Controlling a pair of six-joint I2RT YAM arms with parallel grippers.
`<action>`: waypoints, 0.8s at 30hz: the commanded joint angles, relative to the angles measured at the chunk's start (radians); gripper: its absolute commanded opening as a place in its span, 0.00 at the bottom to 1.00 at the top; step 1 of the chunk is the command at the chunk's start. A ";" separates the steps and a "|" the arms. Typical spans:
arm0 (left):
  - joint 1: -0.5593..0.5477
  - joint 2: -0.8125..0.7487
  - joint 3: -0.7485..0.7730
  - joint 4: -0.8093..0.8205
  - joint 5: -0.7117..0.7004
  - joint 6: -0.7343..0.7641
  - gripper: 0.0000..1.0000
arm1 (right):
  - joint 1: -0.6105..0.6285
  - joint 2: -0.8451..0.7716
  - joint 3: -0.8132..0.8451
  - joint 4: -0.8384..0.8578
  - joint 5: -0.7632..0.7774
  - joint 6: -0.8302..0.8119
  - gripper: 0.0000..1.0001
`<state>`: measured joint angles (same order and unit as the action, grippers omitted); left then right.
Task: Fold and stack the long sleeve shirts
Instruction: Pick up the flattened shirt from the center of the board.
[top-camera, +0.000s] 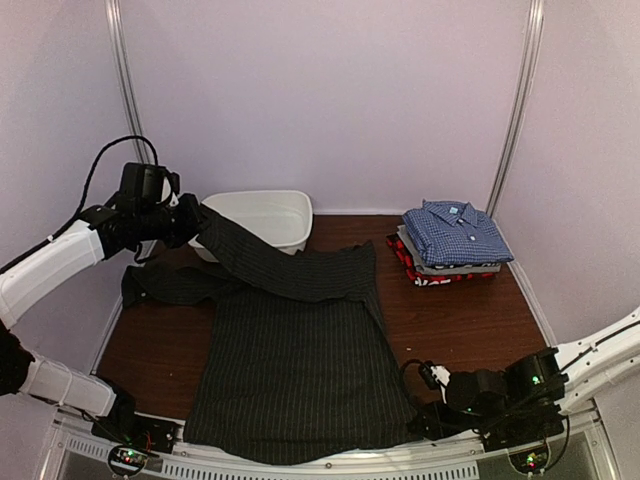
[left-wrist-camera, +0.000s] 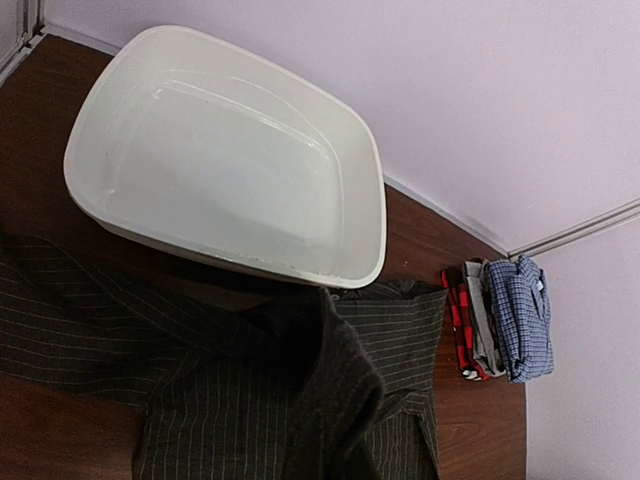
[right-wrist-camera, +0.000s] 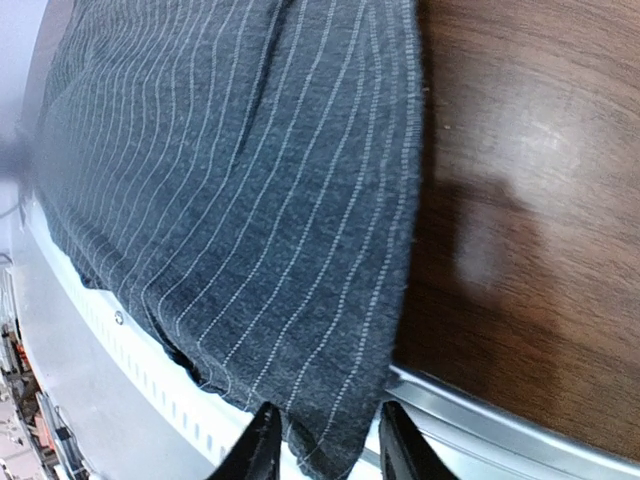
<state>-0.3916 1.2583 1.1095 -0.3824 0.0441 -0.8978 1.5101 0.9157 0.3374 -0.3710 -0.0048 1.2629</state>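
Trouble spot, near right corner: right gripper (right-wrist-camera: 328, 445) straddles the hem of the black pinstriped shirt (top-camera: 300, 370), which lies spread mid-table (top-camera: 470, 320). Its jaws are narrowed, but I can't tell if they bite. A thin pinch there could slip. Left gripper (top-camera: 188, 222), clamped shut, holds the sleeve (top-camera: 250, 255) aloft beside the white tub (top-camera: 262, 215). Pull too hard and the body drags crooked.

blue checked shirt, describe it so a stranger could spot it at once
On the dark wooden table, look to the far right corner, where folded shirts sit in a stack. The blue checked shirt is the top one, collar showing, above a grey one and a red-black one.
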 joint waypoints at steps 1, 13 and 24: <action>0.008 0.011 0.055 0.058 0.014 0.034 0.00 | 0.023 0.033 0.009 0.075 -0.026 0.022 0.25; 0.008 0.115 0.313 0.066 0.040 0.202 0.00 | 0.038 0.172 0.249 -0.004 -0.069 -0.119 0.00; 0.008 0.292 0.555 0.014 0.090 0.297 0.00 | 0.002 0.458 0.568 -0.098 -0.138 -0.341 0.00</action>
<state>-0.3916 1.5093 1.6047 -0.3721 0.0982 -0.6567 1.5372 1.3777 0.8295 -0.3737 -0.1558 1.0138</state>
